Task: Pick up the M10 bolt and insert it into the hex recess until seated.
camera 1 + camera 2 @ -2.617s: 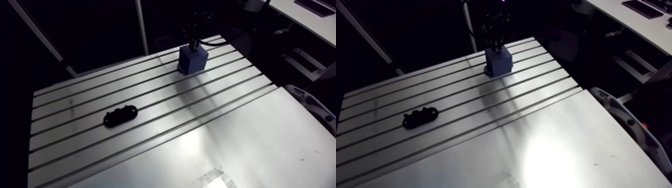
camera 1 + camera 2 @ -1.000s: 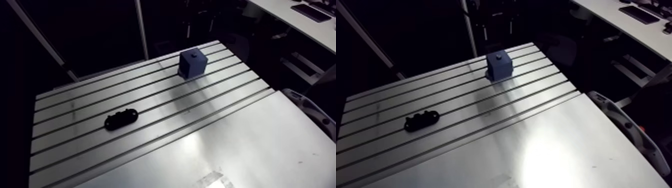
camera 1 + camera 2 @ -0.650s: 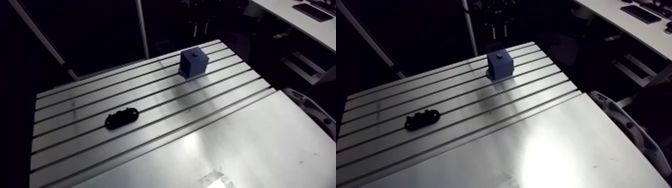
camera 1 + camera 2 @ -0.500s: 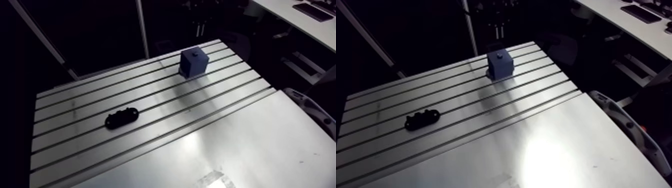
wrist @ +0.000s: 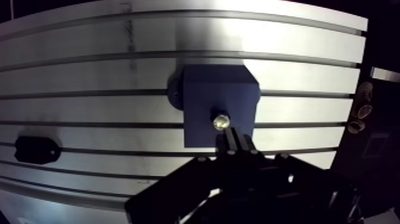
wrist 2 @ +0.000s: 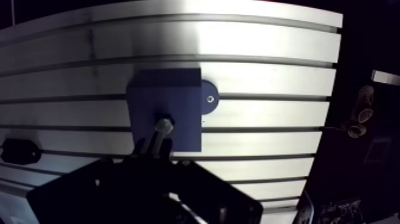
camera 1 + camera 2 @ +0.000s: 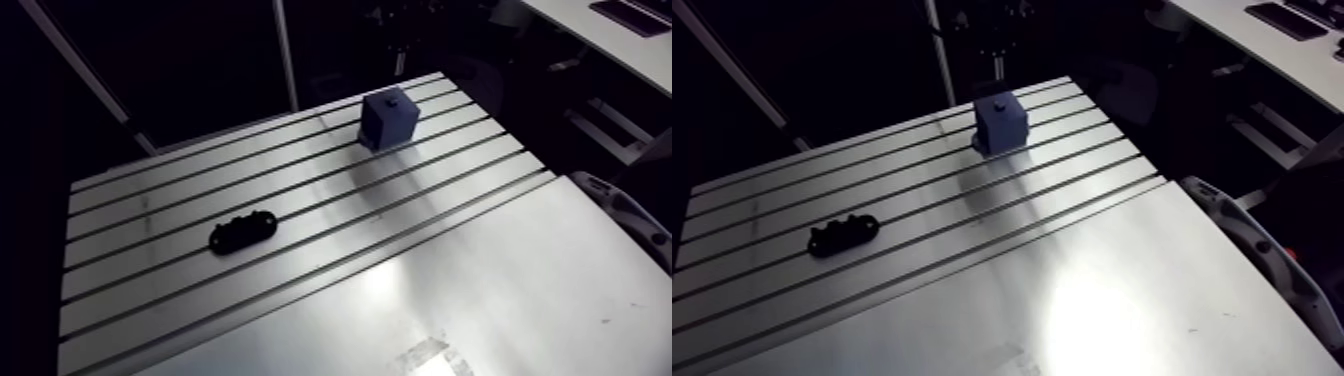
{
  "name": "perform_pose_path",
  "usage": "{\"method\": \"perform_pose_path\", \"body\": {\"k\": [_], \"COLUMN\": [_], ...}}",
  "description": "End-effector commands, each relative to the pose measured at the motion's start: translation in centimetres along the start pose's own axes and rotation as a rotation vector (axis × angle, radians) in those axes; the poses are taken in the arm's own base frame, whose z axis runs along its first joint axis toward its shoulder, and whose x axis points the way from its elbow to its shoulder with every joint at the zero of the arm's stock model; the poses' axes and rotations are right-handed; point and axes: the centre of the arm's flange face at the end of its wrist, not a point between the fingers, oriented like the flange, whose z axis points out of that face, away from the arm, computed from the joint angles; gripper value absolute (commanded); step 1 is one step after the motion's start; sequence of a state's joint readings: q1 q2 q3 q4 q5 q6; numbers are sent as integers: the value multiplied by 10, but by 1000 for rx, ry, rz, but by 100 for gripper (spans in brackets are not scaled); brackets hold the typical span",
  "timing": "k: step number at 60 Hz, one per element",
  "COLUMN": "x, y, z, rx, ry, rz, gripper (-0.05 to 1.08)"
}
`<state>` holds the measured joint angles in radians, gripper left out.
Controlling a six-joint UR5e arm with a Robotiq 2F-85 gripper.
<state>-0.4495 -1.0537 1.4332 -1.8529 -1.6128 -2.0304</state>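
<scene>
The M10 bolt (image 5: 221, 122) stands axis-vertical in the blue block (image 5: 202, 95), directly ahead of the jaws; jaw opening cannot be determined.

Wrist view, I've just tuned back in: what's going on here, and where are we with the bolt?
The arm is working over the blue block on the slotted table. The bolt stands in the top of the block, and the tool hangs directly over it, lined up with it. Whether the two touch, or whether the bolt is fully seated, cannot be told from these views. A small black part lies apart from the block on the table.
</scene>
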Motion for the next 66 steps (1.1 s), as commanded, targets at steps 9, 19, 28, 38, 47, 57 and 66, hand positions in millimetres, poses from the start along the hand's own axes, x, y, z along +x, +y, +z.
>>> {"method": "perform_pose_path", "body": {"k": [9,19,28,38,47,57,66], "x": [2,0,-1,1,1,0,0], "y": [-1,-2,-3,-2,-1,-1,-1], "z": [17,24,28,27,30,31,31], "rx": [10,16,11,0,1,2,2], "ry": [-25,-36,-27,0,-1,-4,-4], "rz": [-7,-6,-9,-8,-6,-6,-6], "gripper": [106,106,106,106,107,107,107]}}
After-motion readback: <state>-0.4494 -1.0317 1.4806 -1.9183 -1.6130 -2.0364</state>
